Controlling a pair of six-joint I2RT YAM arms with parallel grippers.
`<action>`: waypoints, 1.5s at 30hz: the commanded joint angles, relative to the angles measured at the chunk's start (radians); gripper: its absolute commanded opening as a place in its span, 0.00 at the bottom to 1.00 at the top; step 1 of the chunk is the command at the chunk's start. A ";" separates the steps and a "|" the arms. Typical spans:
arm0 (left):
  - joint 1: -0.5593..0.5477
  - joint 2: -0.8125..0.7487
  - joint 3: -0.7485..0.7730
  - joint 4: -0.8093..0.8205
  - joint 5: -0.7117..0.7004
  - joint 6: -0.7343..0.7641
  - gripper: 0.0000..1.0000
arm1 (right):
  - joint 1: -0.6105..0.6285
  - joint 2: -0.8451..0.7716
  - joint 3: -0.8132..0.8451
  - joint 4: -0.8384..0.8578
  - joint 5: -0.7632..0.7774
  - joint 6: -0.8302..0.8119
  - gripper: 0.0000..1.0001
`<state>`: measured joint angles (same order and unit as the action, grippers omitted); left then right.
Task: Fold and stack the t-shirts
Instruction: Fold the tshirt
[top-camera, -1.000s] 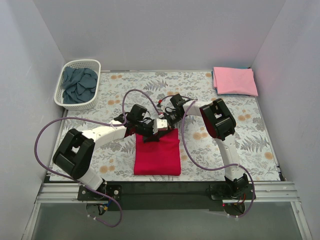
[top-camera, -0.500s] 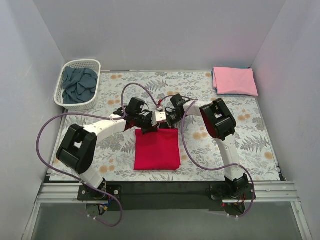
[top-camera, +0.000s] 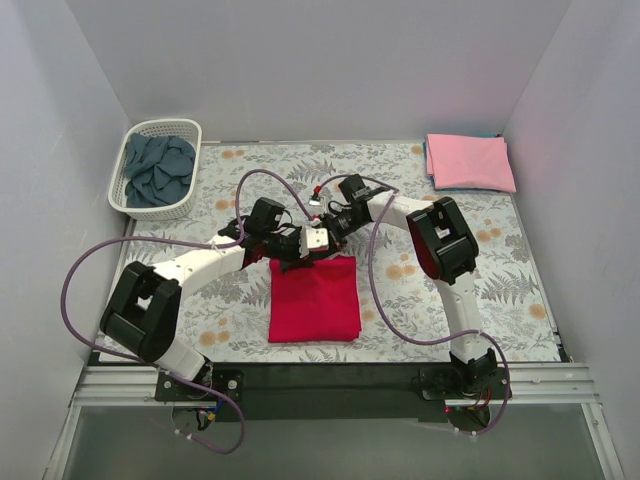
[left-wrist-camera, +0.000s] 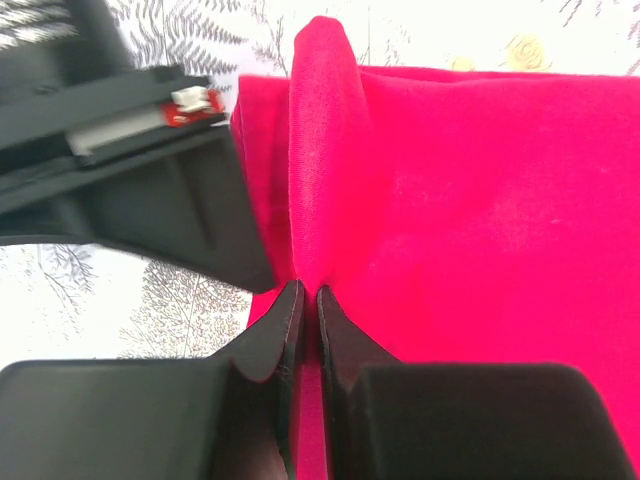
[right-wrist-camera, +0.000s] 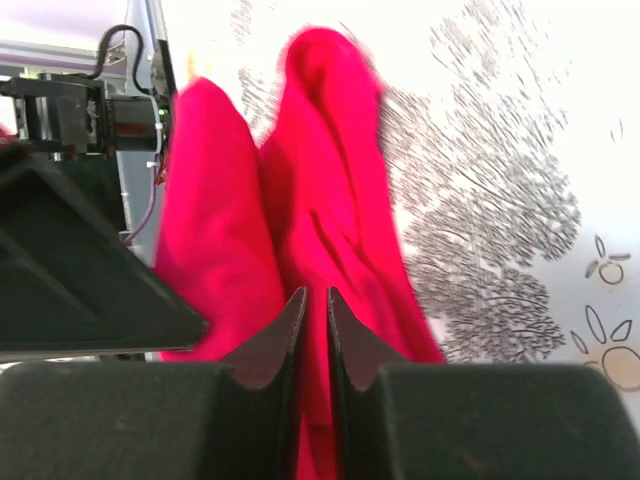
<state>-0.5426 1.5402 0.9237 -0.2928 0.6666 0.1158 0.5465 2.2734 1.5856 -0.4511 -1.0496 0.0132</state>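
Both arms are in at mid-bench, tools meeting at the 12 o'clock edge of the red t-shirt (top-camera: 313, 300). It's folded to a neat rectangle, lying flat on the floral-covered bench (top-camera: 500, 270), centre and a bit toward 6. Left tool (top-camera: 297, 257) comes in from 9 o'clock. The wrist cam has its fingers (left-wrist-camera: 290, 325) squeezed nearly together w/ a ridge of red cloth pinched between them. Right tool (top-camera: 323, 240) comes in from approx 1 o'clock and is also clamped, a raised fold of red running up from between its tips. The two tools sit just beside each other, and that far edge is puckered up off the bench where they grip.

Pink t-shirt (top-camera: 470, 162) is folded flat at the 1 o'clock corner, well apart from the red. Slate-blue t-shirt (top-camera: 158, 170) lies crumpled inside the white basket (top-camera: 190, 205) at 10 o'clock.
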 joint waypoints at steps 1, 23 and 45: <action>-0.011 -0.061 -0.016 -0.009 0.033 0.018 0.00 | 0.001 -0.091 0.048 -0.021 0.000 -0.053 0.18; -0.007 -0.023 0.023 0.032 -0.045 0.068 0.00 | 0.007 0.078 -0.013 -0.124 0.037 -0.228 0.16; 0.039 0.057 0.040 0.133 -0.018 0.111 0.00 | 0.009 0.037 0.063 -0.150 0.088 -0.226 0.22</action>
<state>-0.5133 1.6154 0.9730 -0.2256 0.6258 0.1986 0.5468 2.3379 1.6047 -0.5724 -1.0809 -0.1825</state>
